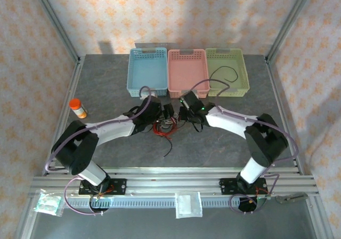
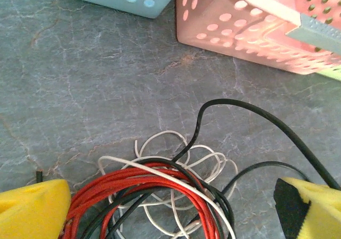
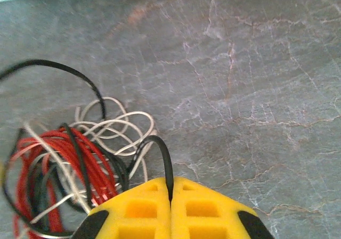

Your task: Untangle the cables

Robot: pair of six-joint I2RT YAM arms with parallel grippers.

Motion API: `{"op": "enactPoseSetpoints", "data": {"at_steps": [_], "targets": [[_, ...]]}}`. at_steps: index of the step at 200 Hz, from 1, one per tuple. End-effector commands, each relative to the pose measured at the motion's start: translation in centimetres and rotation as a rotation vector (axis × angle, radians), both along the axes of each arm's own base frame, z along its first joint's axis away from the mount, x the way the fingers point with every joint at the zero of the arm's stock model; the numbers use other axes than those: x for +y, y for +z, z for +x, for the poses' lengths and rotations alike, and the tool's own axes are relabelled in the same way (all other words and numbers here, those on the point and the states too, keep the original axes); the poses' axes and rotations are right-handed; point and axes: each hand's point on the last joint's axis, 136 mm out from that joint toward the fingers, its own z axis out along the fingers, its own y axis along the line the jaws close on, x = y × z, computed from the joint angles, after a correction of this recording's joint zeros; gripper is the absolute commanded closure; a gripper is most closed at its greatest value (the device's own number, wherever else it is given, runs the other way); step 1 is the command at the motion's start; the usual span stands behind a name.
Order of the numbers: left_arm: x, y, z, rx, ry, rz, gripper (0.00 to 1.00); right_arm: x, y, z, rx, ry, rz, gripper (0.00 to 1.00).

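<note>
The cables lie tangled on the grey table between the two grippers: red coils, a pale white wire and black wire. My left gripper is open over the heap, its yellow fingers wide apart on either side of the red loops. My right gripper is shut on a black cable that arches out of the bundle to its left. From above, the left gripper and the right gripper sit close together at the bundle.
Blue, pink and green baskets stand in a row just behind the grippers; a separate black cable lies in the green one. An orange-capped bottle stands at the left. A loose black end trails toward the front.
</note>
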Motion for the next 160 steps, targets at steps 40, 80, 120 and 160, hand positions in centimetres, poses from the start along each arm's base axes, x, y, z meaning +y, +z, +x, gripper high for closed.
{"op": "enactPoseSetpoints", "data": {"at_steps": [40,80,120,160], "targets": [[-1.0,-2.6,-0.8,0.051,-0.062,0.154,0.01,0.4,2.7,0.2,-0.056,0.012,0.218,1.00],[-2.5,-3.8,-1.1,0.070,-0.123,0.136,0.01,0.3,3.0,0.4,-0.054,0.011,0.240,1.00],[-3.0,-4.6,-1.1,0.087,-0.157,0.143,0.01,0.4,3.4,0.5,-0.055,0.023,0.254,1.00],[-4.5,-3.5,-2.0,0.062,-0.242,0.069,0.01,0.4,3.4,0.7,-0.060,0.020,0.260,1.00]]}}
